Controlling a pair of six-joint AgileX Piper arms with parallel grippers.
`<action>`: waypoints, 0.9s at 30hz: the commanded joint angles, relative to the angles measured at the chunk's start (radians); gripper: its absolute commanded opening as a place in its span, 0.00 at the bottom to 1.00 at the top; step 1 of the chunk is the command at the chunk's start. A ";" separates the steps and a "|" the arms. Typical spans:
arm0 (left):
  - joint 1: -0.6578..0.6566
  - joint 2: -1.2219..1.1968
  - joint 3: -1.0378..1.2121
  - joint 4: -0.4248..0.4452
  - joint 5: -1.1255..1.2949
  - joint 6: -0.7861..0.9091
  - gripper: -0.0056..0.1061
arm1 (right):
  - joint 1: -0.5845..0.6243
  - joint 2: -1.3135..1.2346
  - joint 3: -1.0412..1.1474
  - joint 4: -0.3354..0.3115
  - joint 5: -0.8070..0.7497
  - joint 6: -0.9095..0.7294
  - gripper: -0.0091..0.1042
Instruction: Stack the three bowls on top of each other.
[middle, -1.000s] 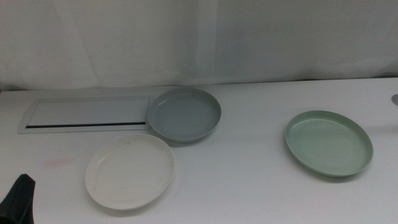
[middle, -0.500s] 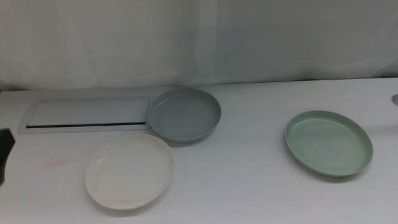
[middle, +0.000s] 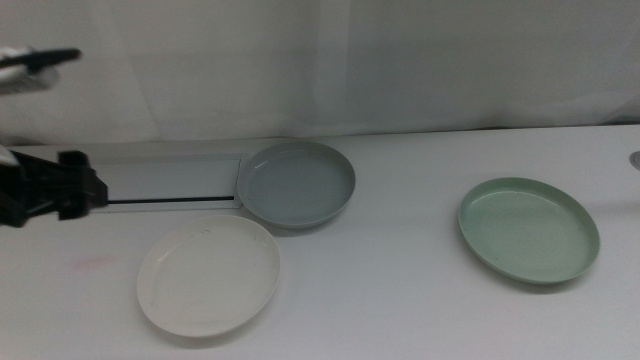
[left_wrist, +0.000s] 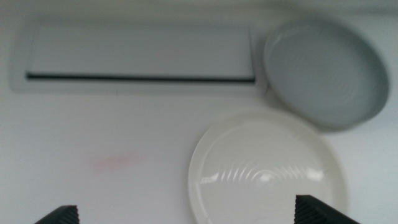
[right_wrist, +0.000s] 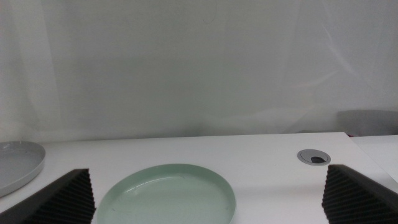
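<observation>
Three bowls lie unstacked, white bowl (middle: 208, 276) lower left, blue-grey bowl (middle: 296, 184) centre, green bowl (middle: 528, 229) right; left tool (left_wrist: 186, 214), spread and empty, may skid the white rim aside.

The left wrist view is blurry. It cuts off the white bowl (left_wrist: 267, 171) at the edge. The right wrist view cuts off the green bowl (right_wrist: 168, 196) and the grey bowl (right_wrist: 17, 165).
</observation>
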 joint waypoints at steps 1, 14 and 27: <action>0.003 0.096 -0.011 -0.010 -0.001 0.024 0.85 | 0.002 -0.036 0.041 -0.007 -0.002 -0.005 0.99; -0.001 0.466 -0.011 -0.012 -0.111 0.041 0.85 | 0.002 -0.036 0.041 -0.014 -0.002 -0.005 0.99; -0.111 0.645 -0.011 0.014 -0.225 0.025 0.85 | 0.002 -0.036 0.041 -0.014 -0.002 -0.005 0.99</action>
